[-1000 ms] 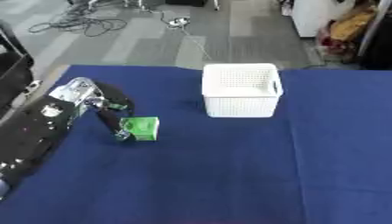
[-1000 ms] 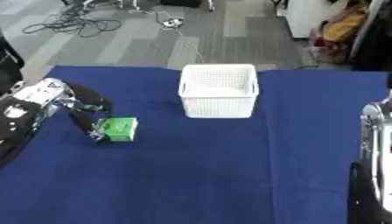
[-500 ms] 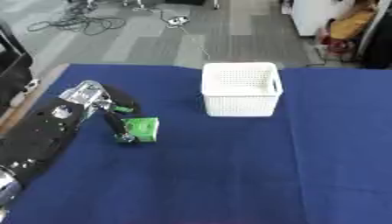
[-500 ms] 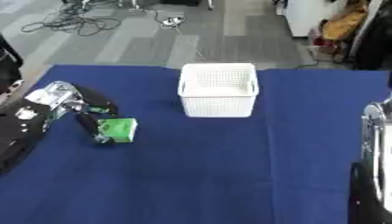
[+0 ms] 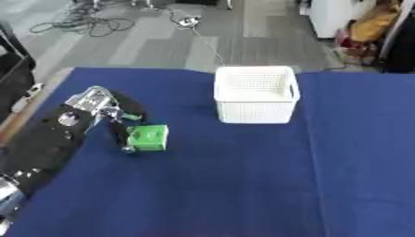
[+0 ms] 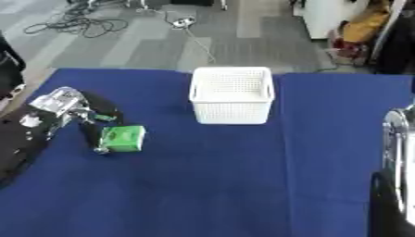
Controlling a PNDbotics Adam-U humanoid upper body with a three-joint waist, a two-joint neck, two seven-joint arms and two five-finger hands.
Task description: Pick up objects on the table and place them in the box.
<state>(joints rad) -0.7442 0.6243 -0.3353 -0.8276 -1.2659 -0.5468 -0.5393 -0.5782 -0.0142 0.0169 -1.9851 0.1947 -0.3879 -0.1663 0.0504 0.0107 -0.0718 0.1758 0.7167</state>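
Note:
A small green box (image 5: 148,138) lies on the blue table at the left. My left hand (image 5: 103,111) reaches in from the lower left, its fingers (image 5: 123,139) curled down round the box's left side and touching it. A white mesh box (image 5: 256,95) stands open and upright at the back centre, well to the right of the hand; nothing shows inside it. Only part of my silver and black right hand shows at the right edge of the right eye view.
The blue cloth table (image 5: 243,185) fills the view, with its far edge just behind the white box. Grey floor with cables (image 5: 97,25) lies beyond. My black left forearm (image 5: 36,157) covers the table's lower left.
My left hand has shifted a little right and closer over the green box. The green box and the white box have stayed where they were.

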